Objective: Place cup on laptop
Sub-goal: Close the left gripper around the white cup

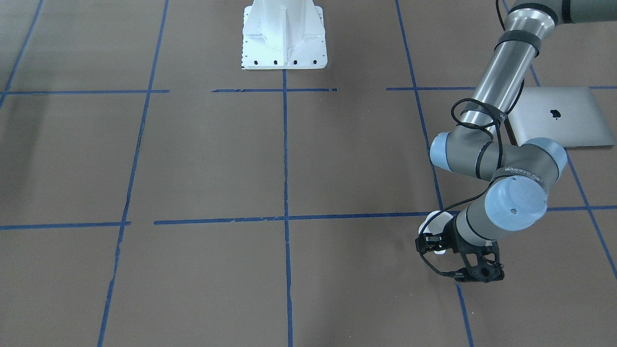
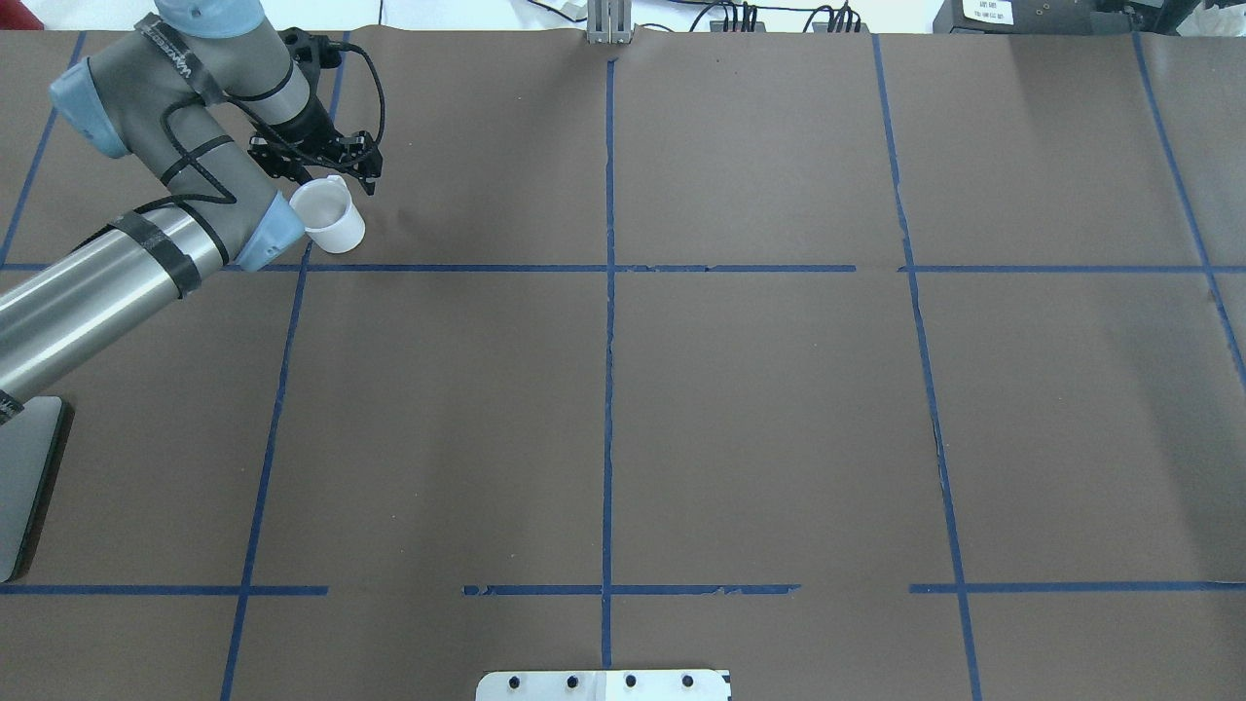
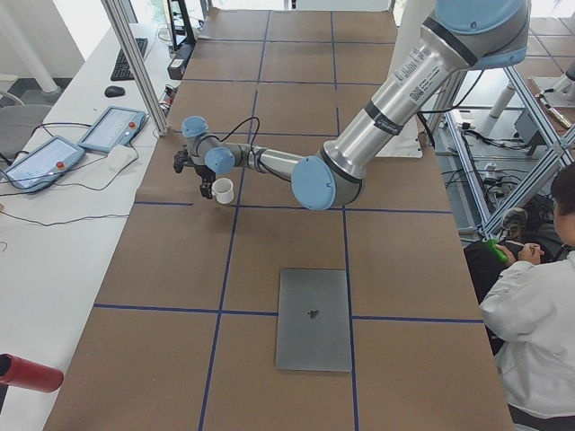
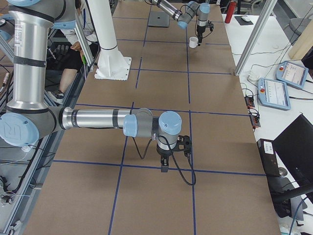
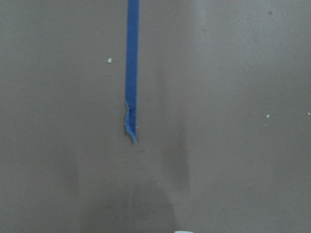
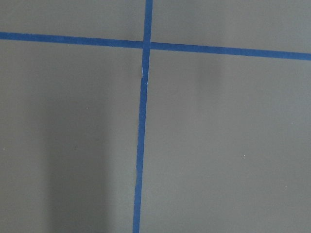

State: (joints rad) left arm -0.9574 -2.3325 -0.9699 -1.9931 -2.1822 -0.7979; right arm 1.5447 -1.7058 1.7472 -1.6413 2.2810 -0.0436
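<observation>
The small white cup [image 2: 328, 216] stands upright on the brown table at the far left (near right in the front view [image 1: 435, 222]), also seen in the left side view [image 3: 223, 190]. My left gripper [image 2: 329, 167] hovers right at the cup, by its handle side, fingers spread and open. I cannot tell if it touches the cup. The silver laptop [image 1: 559, 118] lies closed and flat nearer the robot, with only its edge showing in the overhead view [image 2: 24, 487]. My right gripper [image 4: 166, 164] points down at the table far from both; I cannot tell its state.
The white robot base [image 1: 283, 36] stands at the middle of the near table edge. Blue tape lines [image 2: 608, 292] divide the table into squares. Two tablets [image 3: 112, 127] and an aluminium post [image 3: 135, 63] are beyond the far edge. A seated person [image 3: 539, 314] is beside the robot.
</observation>
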